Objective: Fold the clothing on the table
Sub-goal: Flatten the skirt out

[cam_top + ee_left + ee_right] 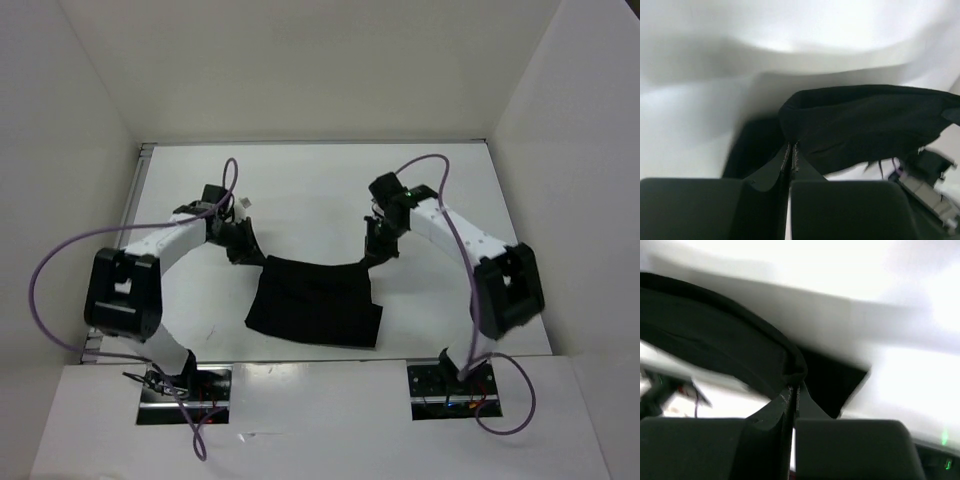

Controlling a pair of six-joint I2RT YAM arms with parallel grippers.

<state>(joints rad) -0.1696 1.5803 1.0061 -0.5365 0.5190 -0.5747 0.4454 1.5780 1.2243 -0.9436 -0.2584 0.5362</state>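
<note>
Black clothing clenched in left tool, right tool; pinch clear in all views.

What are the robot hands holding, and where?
Both hold the black clothing: the left gripper pinches its far left corner, the right gripper its far right corner.

Black clothing on white table
</note>
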